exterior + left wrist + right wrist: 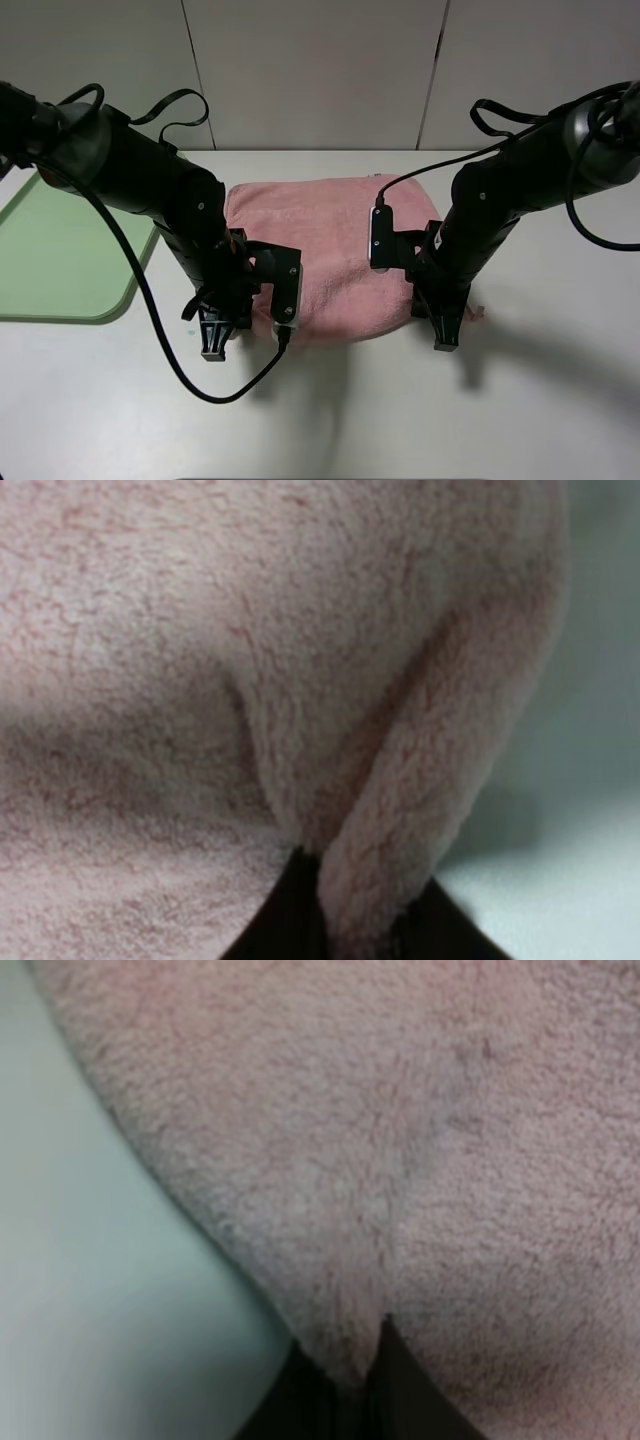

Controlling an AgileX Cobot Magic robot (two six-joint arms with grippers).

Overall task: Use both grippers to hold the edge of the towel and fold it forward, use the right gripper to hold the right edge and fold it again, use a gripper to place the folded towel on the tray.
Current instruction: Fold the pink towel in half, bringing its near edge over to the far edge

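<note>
Over on the far left of the white table (330,420), the green tray (60,250) is laid flat, its far corner covered by the left arm. The left gripper (215,340) is clamped on the near-left corner of the pink towel (330,230), which is spread out mid-table between both arms. On the right, the right gripper (445,338) is likewise pinched tight on the near-right corner, with fluffy cloth squeezed between its jaws.
</note>
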